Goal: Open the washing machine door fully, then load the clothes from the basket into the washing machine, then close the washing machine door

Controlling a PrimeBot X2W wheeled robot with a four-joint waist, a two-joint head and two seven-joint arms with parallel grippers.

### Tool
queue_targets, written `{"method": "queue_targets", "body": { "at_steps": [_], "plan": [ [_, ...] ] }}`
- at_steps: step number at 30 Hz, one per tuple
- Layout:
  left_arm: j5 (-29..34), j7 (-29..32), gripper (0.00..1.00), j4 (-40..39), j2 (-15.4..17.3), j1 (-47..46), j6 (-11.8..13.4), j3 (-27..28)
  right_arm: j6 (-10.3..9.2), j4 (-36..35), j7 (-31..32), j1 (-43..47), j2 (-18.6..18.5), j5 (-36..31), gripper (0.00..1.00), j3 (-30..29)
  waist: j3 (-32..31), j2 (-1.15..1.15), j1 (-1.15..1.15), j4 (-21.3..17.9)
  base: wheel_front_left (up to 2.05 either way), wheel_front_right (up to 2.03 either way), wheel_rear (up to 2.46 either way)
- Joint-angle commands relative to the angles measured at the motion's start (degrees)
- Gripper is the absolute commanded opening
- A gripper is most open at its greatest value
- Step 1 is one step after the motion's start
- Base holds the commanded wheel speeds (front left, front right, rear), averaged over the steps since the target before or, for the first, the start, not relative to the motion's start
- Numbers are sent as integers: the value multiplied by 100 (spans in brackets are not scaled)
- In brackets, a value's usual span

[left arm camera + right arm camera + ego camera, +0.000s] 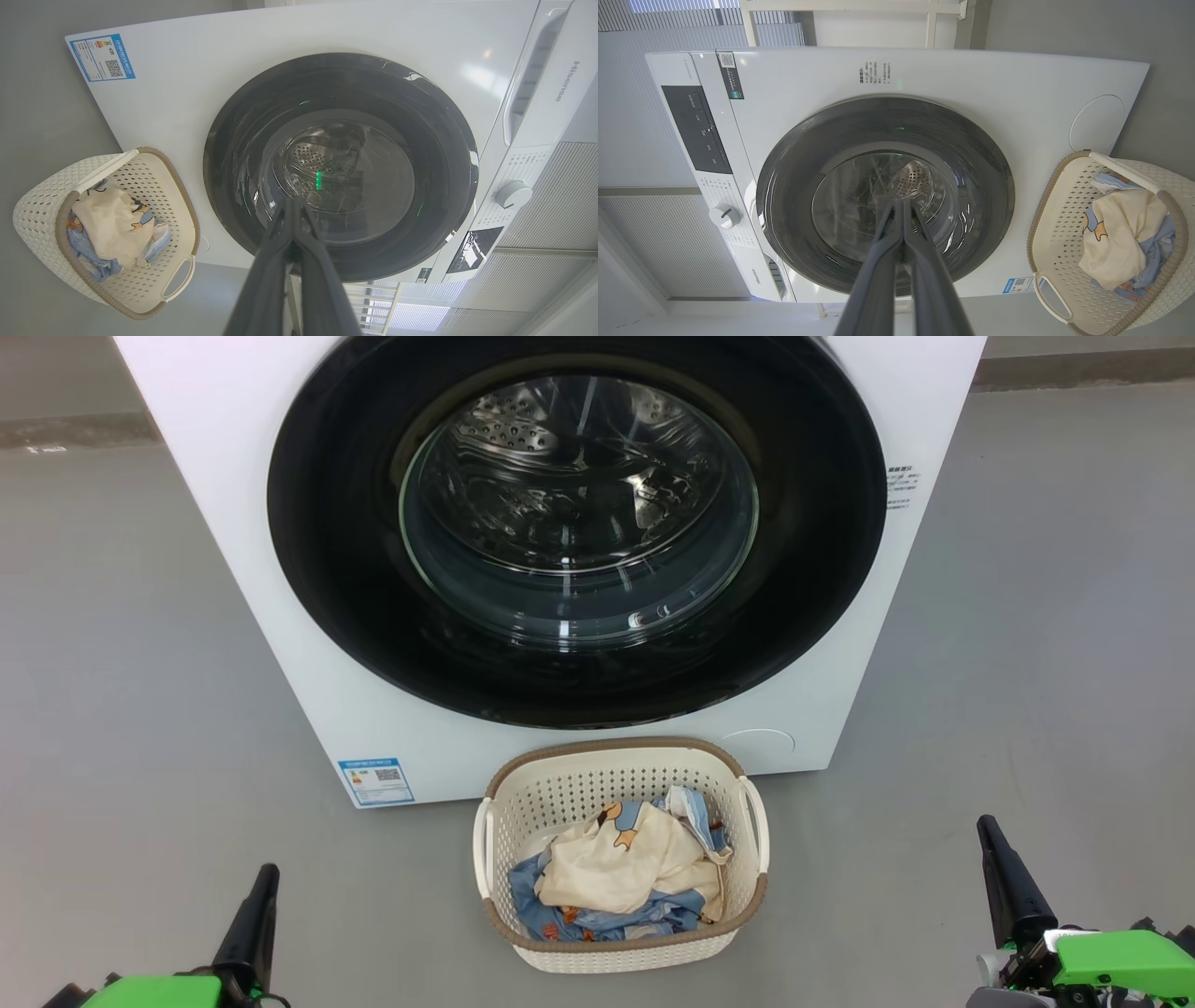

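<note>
You get bright, even light and sharp focus; the washing machine door (579,523) throws glare off its glass, and your wrist views bend straight edges near the corners.

Left claw (264,887) closed, right claw (990,840) closed, both low, seemingly aimed forward

One washing machine (233,569), one door (345,569), one basket (597,779), perhaps two clothes (616,868), two claws (266,882) (990,835).
</note>
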Motion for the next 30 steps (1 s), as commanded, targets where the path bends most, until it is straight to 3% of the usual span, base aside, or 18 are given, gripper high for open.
{"method": "queue_targets", "body": {
  "at_steps": [1, 30],
  "plan": [
    [90, 37, 0, -128, 59, -252, -41, 203, 9, -141, 49, -243, -26, -72, 0, 134, 0, 0, 0, 0, 0, 0, 0],
    [91, 38, 0, -128, 58, -252, -41, 204, 9, -141, 50, -243, -25, -73, 0, 134, 0, 0, 0, 0, 0, 0, 0]
  ]
}}
